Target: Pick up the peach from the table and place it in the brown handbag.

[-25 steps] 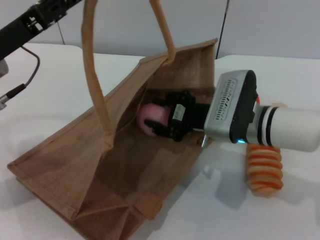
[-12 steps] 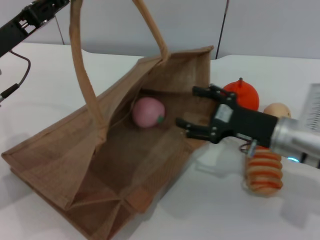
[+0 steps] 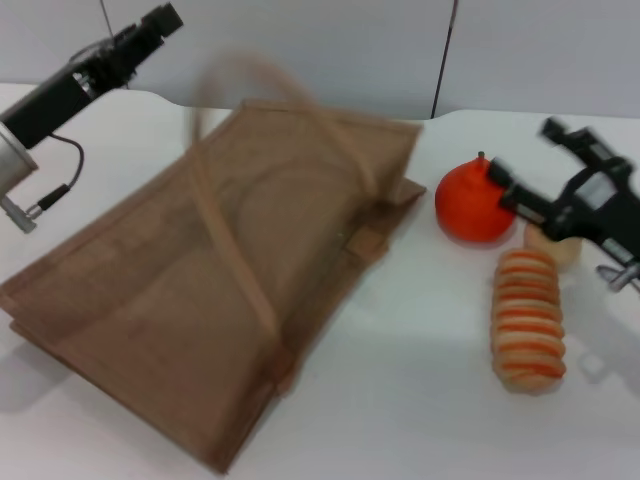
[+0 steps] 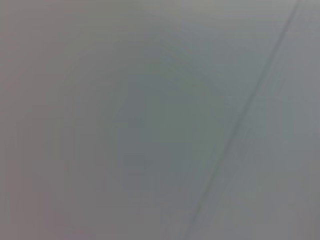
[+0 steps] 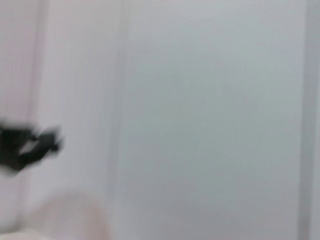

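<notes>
Step in hand: release looks done; my judgement is that only clearing both arms away from the bag remains.
Peach: not visible in any view; I judge it is inside the brown handbag (image 3: 215,290), under the collapsed upper panel, but I cannot confirm it.
Brown handbag: lies flat across the left and centre of the desk (image 3: 400,400), mouth edge toward the right side, one looped handle (image 3: 235,255) draped over the top panel.
Right gripper (image 3: 530,165): near the right edge of the desk, above the orange fruit (image 3: 472,200) and the pale fruit (image 3: 552,248); fingers spread, nothing between them.
Left gripper (image 3: 165,17): raised over the far left corner, apart from the bag; whether it is spread or pressed together I cannot tell.
How to do it well: lift the right arm straight up before swinging out, so the fingers do not knock the orange fruit or the ribbed pastry (image 3: 527,318) just beside it. Keep the left arm clear of the loose handle, so the bag is not dragged and the peach does not roll out.
Materials: bag is coarse woven jute, limp, folds flat; handles are rounded and tube-like.
Shapes: orange fruit is round and smooth with a short stem; pastry is an oblong with orange and cream ridges.
Wrist views: left, only blank wall; right, mostly wall, with a dark gripper part and a pale blurred shape at the edges.
</notes>
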Tool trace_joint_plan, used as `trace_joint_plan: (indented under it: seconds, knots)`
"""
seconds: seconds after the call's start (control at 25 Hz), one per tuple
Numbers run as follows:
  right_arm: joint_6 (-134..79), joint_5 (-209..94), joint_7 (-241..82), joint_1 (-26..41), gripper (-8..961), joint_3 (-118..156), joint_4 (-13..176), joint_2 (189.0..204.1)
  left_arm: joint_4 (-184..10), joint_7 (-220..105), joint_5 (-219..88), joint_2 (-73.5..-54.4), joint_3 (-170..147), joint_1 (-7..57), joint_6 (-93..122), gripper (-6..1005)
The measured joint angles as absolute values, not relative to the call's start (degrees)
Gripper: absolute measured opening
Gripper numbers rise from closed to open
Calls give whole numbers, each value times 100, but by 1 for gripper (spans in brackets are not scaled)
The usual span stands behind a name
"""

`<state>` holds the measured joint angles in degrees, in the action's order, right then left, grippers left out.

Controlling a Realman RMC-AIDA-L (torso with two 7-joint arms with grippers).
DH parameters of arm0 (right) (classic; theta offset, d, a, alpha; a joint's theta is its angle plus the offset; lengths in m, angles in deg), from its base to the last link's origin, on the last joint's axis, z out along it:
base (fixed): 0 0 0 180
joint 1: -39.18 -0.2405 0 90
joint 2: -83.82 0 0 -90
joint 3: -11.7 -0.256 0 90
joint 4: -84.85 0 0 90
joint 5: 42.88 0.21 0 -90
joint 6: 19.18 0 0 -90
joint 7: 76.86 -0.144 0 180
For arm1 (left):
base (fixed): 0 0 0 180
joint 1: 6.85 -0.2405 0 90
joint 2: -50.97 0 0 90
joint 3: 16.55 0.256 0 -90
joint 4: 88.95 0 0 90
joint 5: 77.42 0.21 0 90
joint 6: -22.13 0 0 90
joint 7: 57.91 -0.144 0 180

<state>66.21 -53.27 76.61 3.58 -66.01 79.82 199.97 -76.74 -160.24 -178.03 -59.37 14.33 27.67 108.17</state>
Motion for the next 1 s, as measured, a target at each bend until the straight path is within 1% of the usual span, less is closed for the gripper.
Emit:
trace_joint_plan:
  seconds: [0.08, 0.2, 0.28, 0.32, 0.36, 0.4, 0.48, 0.6, 1.0]
  knots:
    - [6672, -5326, 7728, 480, 891, -7038, 7980, 20020, -7758, -16369, -17840, -6003, 1402, 2793, 10423, 120]
    - [6673, -5324, 7747, 593, 890, -7695, 7938, 20056, -7783, -16915, -18008, -6189, 1382, 2817, 9798, 219]
    - [6638, -5323, 7747, 624, 890, -8111, 7852, 20080, -7784, -17422, -18250, -6350, 1378, 2819, 9448, 285]
    - [6580, -5322, 7753, 618, 889, -8547, 7695, 20092, -7791, -17705, -18392, -6423, 1379, 2817, 9317, 331]
    - [6580, -5322, 7753, 618, 889, -8547, 7695, 20092, -7791, -17705, -18392, -6423, 1379, 2817, 9317, 377]
    - [6498, -5324, 7764, 587, 889, -8824, 7573, 20095, -7859, -18265, -18728, -6517, 1378, 2813, 9146, 424]
    - [6298, -5323, 7813, 543, 889, -9309, 7401, 20092, -8246, -19092, -19321, -6538, 1327, 2821, 9100, 516]
    - [6012, -5323, 7919, 547, 888, -9770, 7348, 20089, -8519, -19643, -19912, -6532, 1250, 2819, 9107, 617]
    - [5731, -5357, 8050, 568, 889, -10507, 7190, 20097, -8798, -19924, -21121, -6538, 1164, 2597, 9101, 617]
